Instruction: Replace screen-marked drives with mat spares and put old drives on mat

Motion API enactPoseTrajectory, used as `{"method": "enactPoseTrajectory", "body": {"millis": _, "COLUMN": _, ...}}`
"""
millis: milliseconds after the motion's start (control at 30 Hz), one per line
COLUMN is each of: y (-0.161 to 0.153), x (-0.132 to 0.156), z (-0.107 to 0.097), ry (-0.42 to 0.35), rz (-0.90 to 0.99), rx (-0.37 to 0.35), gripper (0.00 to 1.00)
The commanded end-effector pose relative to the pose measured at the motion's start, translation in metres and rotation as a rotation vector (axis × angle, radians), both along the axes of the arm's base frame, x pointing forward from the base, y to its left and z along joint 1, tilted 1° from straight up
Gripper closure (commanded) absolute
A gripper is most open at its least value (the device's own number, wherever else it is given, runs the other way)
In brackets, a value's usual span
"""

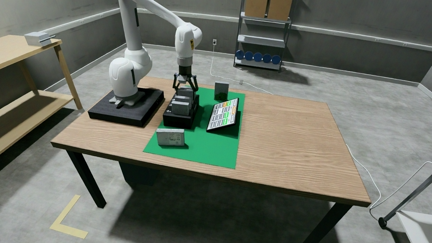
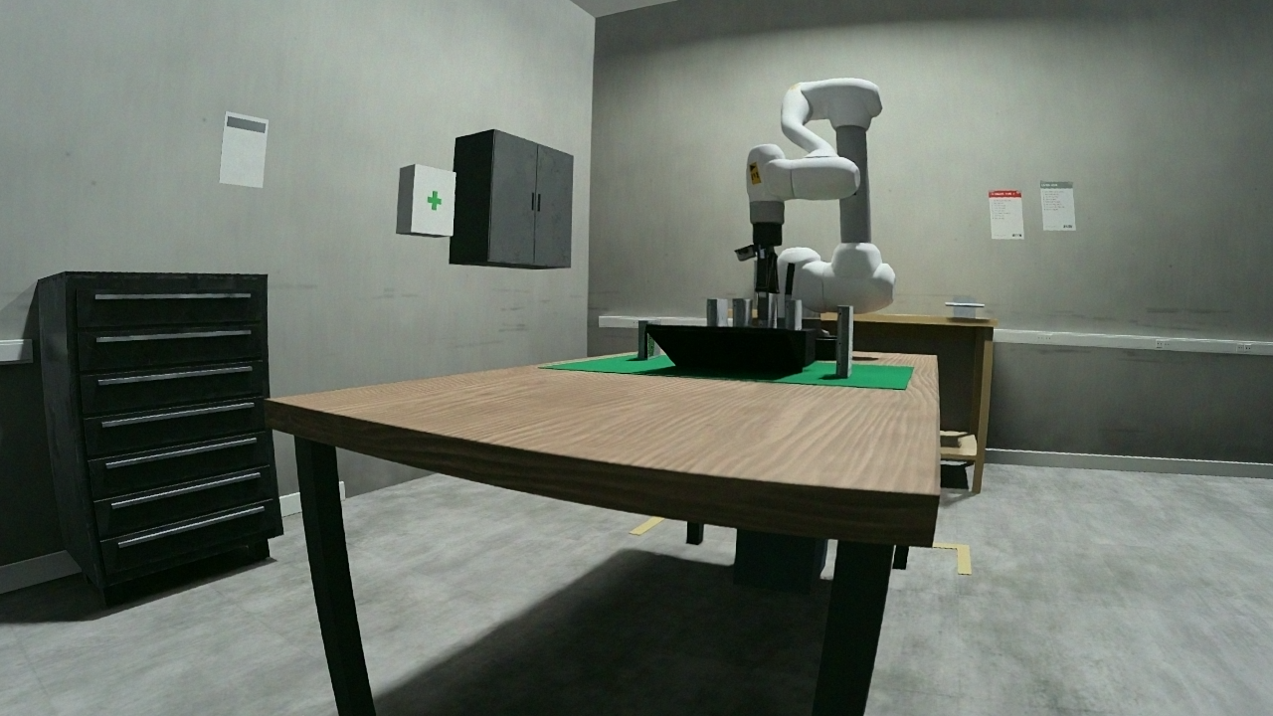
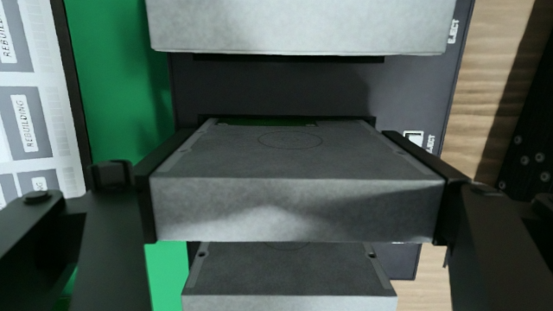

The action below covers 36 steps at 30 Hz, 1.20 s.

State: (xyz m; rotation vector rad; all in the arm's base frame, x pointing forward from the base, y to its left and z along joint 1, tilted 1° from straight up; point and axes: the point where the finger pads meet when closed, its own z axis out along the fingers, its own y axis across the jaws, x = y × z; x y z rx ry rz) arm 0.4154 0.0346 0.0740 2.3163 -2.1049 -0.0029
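My gripper (image 1: 186, 90) (image 3: 288, 152) is shut on a grey drive (image 3: 298, 151) (image 2: 764, 311), held upright by its two narrow sides. The drive's lower end is in a bay of the black dock (image 1: 178, 120) (image 3: 276, 86); a strip of its green board shows above the slot, so it stands partly in. Other drives (image 1: 180, 108) (image 3: 298, 30) stand in neighbouring bays. One drive (image 1: 170, 137) (image 2: 843, 342) stands on the green mat (image 1: 211, 151) (image 2: 876, 379) near the front; another (image 1: 221, 90) (image 2: 642, 340) stands at the back. The screen (image 1: 223, 114) shows green and orange cells; their text is too small.
The screen's back (image 2: 729, 349) hides the dock in the exterior view. The arm's black base plate (image 1: 129, 116) is beside the dock. White EJECT buttons (image 3: 413, 138) line the dock's edge. The wooden table (image 1: 287, 138) extends past the mat.
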Motion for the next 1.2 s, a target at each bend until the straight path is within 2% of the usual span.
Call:
{"method": "enactPoseTrajectory", "body": {"millis": 0, "y": 0.0, "x": 0.0, "z": -0.002, "ry": -0.001, "rz": 0.0, "rx": 0.0, "gripper": 0.9}}
{"method": "enactPoseTrajectory", "body": {"millis": 1167, "y": 0.0, "x": 0.0, "z": -0.015, "ry": -0.001, "rz": 0.0, "rx": 0.0, "gripper": 0.9}}
